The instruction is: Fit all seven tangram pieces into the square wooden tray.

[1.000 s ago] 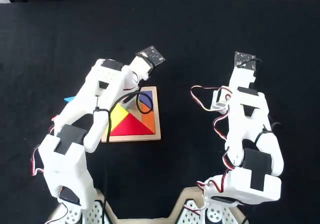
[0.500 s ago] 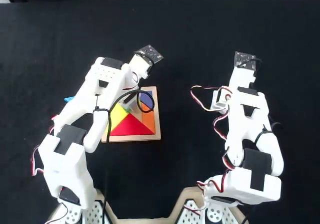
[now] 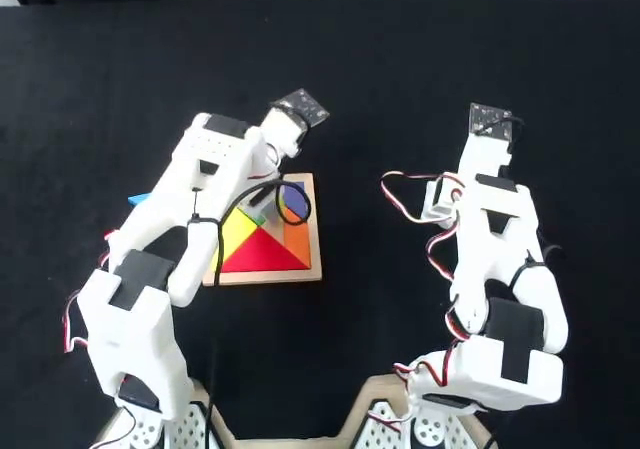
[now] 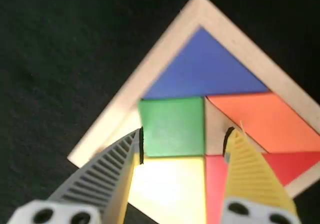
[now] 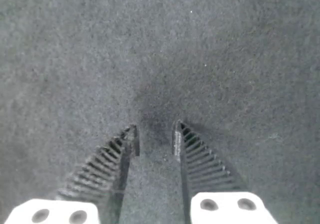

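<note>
The square wooden tray (image 3: 265, 276) lies under the left arm. In the left wrist view the tray (image 4: 150, 59) holds a blue triangle (image 4: 205, 64), a green square (image 4: 172, 126), an orange piece (image 4: 260, 121), a red piece (image 4: 295, 166) and a yellow piece (image 4: 170, 189). My left gripper (image 4: 182, 139) is open astride the green square. One finger touches the square's edge and the other stands off it, with bare wood between. A light blue piece (image 3: 137, 199) lies on the cloth beside the left arm. My right gripper (image 5: 155, 131) hangs slightly open over bare cloth, holding nothing.
Black cloth (image 3: 400, 69) covers the whole table. The right arm (image 3: 490, 219) stands well to the right of the tray, with looping wires (image 3: 405, 184) on its tray side. The arm bases (image 3: 400, 419) sit at the near edge.
The left wrist has shifted slightly over the tray's far part, and its cable loop moved with it. The right arm has not moved.
</note>
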`<move>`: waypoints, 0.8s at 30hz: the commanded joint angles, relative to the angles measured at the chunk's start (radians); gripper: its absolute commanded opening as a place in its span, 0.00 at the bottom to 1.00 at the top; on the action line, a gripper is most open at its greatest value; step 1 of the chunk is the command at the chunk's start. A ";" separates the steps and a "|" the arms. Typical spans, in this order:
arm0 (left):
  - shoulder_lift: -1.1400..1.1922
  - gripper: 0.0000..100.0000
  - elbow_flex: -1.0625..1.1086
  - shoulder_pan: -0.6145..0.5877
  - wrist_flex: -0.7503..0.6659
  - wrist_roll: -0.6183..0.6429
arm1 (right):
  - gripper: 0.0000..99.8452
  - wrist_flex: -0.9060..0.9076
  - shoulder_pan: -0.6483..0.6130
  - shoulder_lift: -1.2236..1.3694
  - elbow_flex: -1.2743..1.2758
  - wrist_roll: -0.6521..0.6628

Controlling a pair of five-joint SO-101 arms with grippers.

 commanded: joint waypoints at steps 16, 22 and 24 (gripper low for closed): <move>-0.006 0.27 0.074 -0.177 -0.279 -0.126 | 0.12 0.000 0.000 0.002 -0.048 -0.002; -0.005 0.27 0.087 -0.177 -0.292 -0.124 | 0.12 0.000 0.000 0.002 -0.048 -0.003; -0.005 0.27 0.087 -0.177 -0.292 -0.126 | 0.12 0.000 0.000 0.002 -0.048 -0.003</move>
